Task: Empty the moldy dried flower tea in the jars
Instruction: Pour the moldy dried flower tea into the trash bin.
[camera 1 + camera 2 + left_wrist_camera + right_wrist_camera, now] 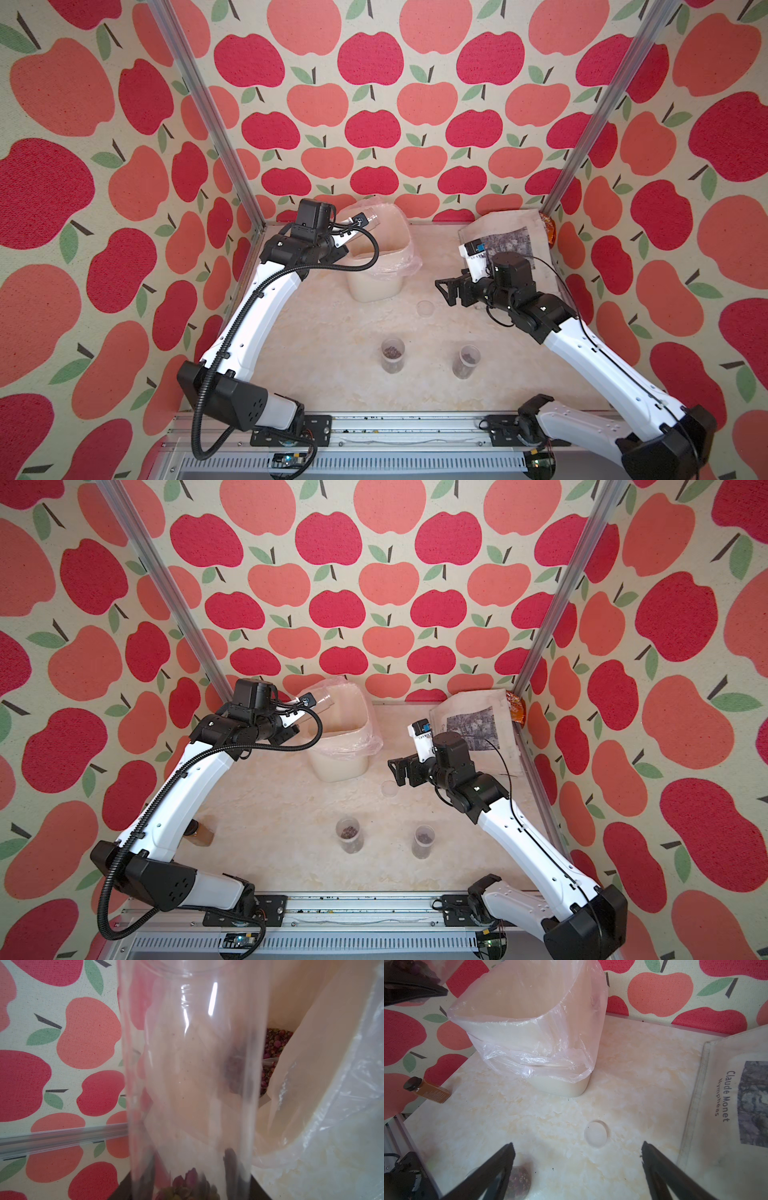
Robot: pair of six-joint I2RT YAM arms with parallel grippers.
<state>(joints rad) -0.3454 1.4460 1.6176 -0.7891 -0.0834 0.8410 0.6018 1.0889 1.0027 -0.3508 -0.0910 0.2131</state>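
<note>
My left claw [352,227] is clamped on an open jar [191,1084], tipped over the bin [374,286] at its 10 o'clock corner. Some tea [274,1047] already lies down in the liner, but a clump of buds [187,1188] sits at the jar's base end, by my fingers. I judge the tilt too shallow. If I shake to free them, the slick wall could slip in my grip and the jar could drop in after them. The mouth hangs close to the rim, so loose bits could land on the table or catch in the liner's slack folds. My right claw [577,1147] hangs wide open and empty at the bin's 4 o'clock, well above the loose lid [595,1136]. A sweep there would pass over it. Two more jars [392,353] [467,359] with tea stand at the bin's 6 and 5 o'clock, where either elbow could knock them over.
</note>
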